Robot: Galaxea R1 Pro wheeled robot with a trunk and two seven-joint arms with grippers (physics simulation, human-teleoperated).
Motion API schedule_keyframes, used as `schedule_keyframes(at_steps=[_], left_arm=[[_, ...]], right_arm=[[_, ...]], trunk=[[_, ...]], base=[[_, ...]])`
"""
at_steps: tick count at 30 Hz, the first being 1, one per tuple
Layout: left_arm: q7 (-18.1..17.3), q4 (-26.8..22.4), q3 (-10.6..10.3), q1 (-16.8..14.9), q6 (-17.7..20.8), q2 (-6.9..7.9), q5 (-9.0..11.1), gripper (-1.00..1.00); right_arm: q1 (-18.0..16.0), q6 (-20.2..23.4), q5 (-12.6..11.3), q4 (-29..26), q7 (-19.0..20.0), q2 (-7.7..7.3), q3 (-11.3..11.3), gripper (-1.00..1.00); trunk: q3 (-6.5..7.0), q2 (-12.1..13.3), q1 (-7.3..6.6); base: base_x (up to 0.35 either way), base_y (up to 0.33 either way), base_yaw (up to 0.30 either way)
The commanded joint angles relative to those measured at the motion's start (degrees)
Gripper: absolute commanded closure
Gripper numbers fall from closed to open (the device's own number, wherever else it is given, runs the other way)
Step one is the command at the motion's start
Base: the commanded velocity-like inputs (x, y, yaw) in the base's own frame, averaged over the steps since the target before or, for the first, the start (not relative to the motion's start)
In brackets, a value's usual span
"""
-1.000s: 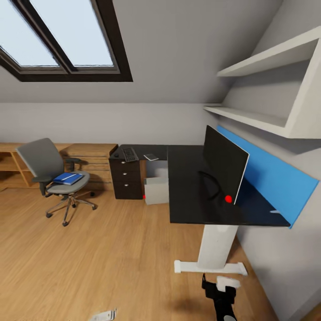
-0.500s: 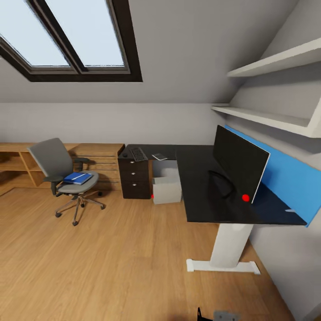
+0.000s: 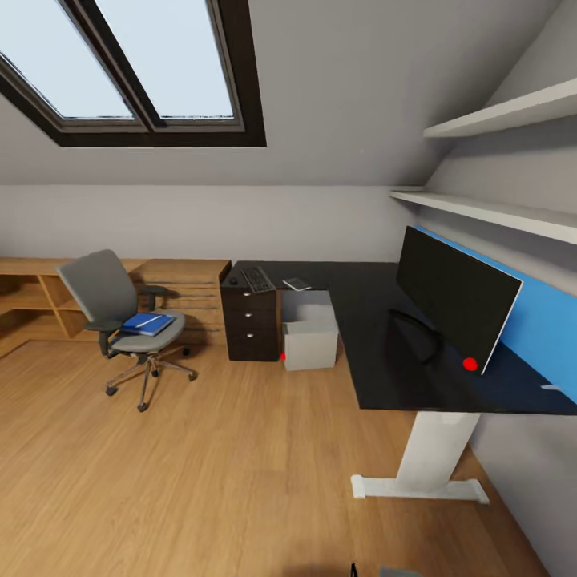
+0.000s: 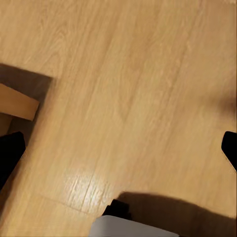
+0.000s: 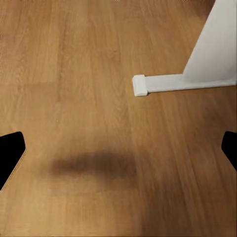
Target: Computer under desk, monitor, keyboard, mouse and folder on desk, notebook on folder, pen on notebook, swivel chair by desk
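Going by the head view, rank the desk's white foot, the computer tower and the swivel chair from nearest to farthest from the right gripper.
The right gripper barely shows at the bottom edge.
1. Desk's white foot, just ahead on the floor, at the right.
2. Computer tower, under the desk, farther in.
3. Swivel chair, far to the left, holding the blue folder.

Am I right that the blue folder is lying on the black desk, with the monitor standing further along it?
Not quite. The head view shows the blue folder lying on the seat of the swivel chair, not on the black desk. The monitor does stand on that desk.
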Motion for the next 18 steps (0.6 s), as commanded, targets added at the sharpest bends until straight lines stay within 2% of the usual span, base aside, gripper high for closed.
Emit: schedule_keyframes(at_steps=[1, 18], left_arm=[[0.37, -0.03, -0.30, -0.03, -0.35, 0.04, 0.54, -1.00], [0.37, 1.66, -0.22, -0.03, -0.95, -0.18, 0.50, -1.00]], right_arm=[[-0.04, -0.12, 0.60, 0.04, -0.33, 0.03, -0.34, -1.00], [-0.04, -0.13, 0.65, 0.04, -0.30, -0.10, -0.30, -1.00]], trunk=[[-0.06, -0.04, 0.03], [-0.06, -0.04, 0.03]], base=[[0.281, 0.145, 0.000], [0.312, 0.157, 0.000]])
